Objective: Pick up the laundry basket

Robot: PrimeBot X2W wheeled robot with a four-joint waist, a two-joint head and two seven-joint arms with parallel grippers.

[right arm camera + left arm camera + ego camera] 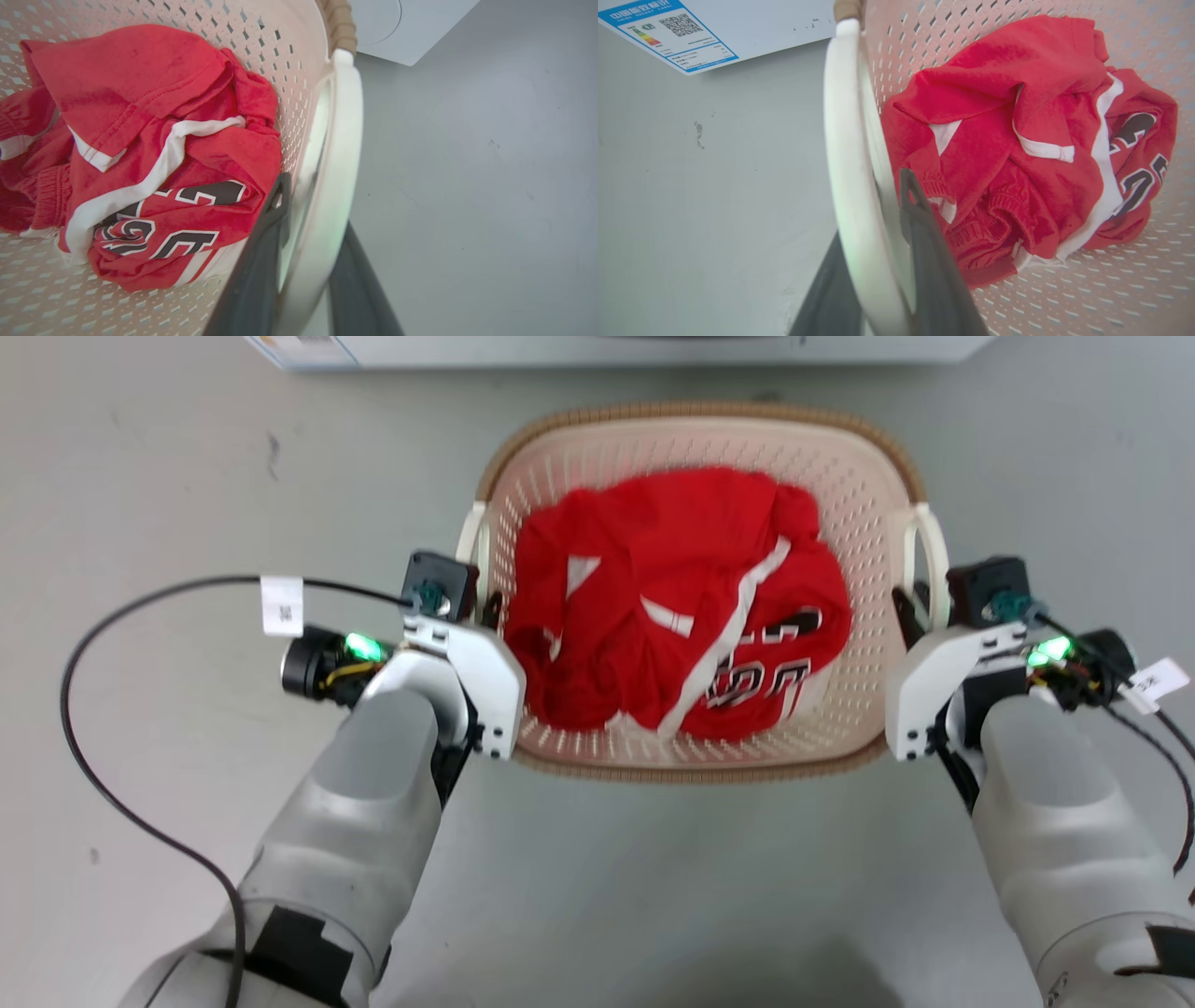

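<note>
Both arms at the laundry basket [868,495]: the left tool [490,607] is closed on the white left handle [845,163], the right tool [910,602] on the right handle [338,154], so the basket sits directly between them. In each wrist view one dark finger [929,261] lies inside the loop against the perforated wall, while its partner on the outer side is largely hidden behind the handle. From the head view, the wrist housings cover most of the fingers. Whether the basket's base touches the floor [140,476] cannot be told. Inside lies a crumpled red garment [672,597] with white trim and black numerals, folded and unreadable. Beyond the fingertips, a washing machine [607,347] is cut off by the frame, apart from a strip of its white front. Bare floor opens outward of both tools.
</note>
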